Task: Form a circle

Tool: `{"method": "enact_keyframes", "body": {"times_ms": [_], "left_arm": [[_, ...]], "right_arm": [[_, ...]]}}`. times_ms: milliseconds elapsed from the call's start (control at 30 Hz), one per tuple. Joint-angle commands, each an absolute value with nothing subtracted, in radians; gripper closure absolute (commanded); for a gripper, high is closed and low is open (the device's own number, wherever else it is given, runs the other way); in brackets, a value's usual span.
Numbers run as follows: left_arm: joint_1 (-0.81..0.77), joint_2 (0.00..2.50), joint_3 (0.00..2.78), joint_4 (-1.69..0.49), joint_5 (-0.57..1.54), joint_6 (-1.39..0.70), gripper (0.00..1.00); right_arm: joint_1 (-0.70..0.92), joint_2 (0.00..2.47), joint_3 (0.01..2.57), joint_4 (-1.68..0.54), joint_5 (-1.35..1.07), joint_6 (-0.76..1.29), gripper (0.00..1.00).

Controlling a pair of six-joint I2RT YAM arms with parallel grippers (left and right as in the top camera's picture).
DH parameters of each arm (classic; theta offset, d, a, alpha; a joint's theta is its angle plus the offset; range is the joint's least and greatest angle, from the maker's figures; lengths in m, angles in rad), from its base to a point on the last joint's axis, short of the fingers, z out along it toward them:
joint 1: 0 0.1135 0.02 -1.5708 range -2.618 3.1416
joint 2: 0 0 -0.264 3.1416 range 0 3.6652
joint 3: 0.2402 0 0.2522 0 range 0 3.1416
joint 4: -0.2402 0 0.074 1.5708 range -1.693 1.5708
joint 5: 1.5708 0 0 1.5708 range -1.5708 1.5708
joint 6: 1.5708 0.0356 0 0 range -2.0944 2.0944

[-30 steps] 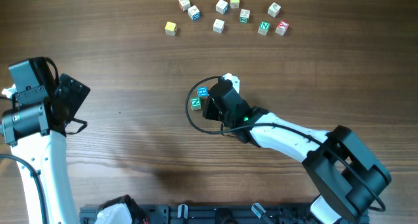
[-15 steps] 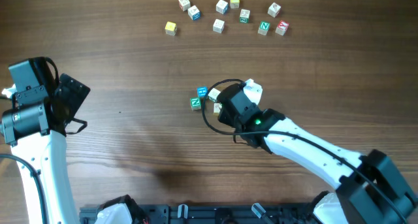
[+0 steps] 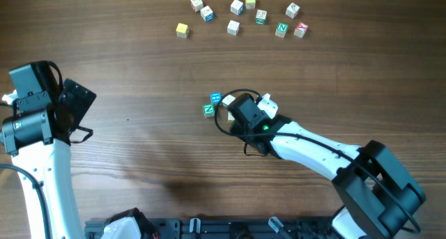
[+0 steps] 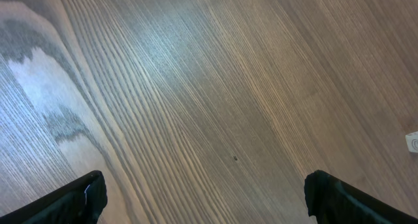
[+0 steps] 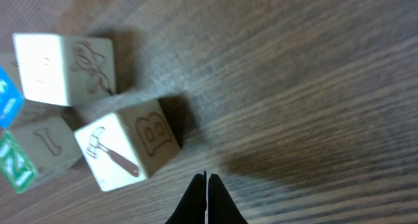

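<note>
The circle is a tight bunch of small letter cubes at mid-table. Overhead shows its blue cube (image 3: 215, 98), green cube (image 3: 208, 109) and parts of two cream cubes (image 3: 231, 116). My right gripper (image 3: 240, 115) hangs over the bunch's right side and hides the rest. In the right wrist view the gripper (image 5: 206, 183) is shut and holds nothing. Its tips rest just right of a cube with a hammer picture (image 5: 121, 149). Beyond lie a white cube (image 5: 62, 67), a green cube (image 5: 16, 164) and a blue cube (image 5: 6, 100). My left gripper (image 3: 75, 105) stands open far left.
Several loose cubes (image 3: 237, 16) lie scattered along the table's far edge. In the left wrist view the open left gripper (image 4: 209, 204) has only bare wood between its fingers, and one pale cube (image 4: 412, 141) shows at the right border. A black cable (image 3: 221, 124) loops round the right wrist.
The right arm swung right, uncovering two cream cubes, then came back left over them. The left arm has not moved.
</note>
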State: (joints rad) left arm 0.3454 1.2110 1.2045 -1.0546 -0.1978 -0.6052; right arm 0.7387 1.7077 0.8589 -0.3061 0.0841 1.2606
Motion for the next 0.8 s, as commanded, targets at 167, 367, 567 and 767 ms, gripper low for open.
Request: {"method": "enact_keyframes", "body": {"times_ms": [167, 367, 567, 767], "left_arm": [[0.353, 1.214, 1.211, -1.052, -0.211, -0.618, 0.0], [0.353, 1.214, 1.211, -1.052, -0.21, -0.618, 0.0], [0.353, 1.214, 1.211, -1.052, -0.21, -0.618, 0.0], [0.353, 1.214, 1.211, -1.052, -0.21, -0.618, 0.0]], "right_arm": [[0.735, 1.72, 0.857, -0.267, 0.07, 1.188, 0.95], [0.715, 1.721, 0.857, -0.278, 0.095, 1.125, 0.95], [0.708, 1.721, 0.857, -0.285, 0.081, 1.126, 0.95], [0.708, 1.725, 0.857, -0.258, 0.069, 1.126, 0.95]]}}
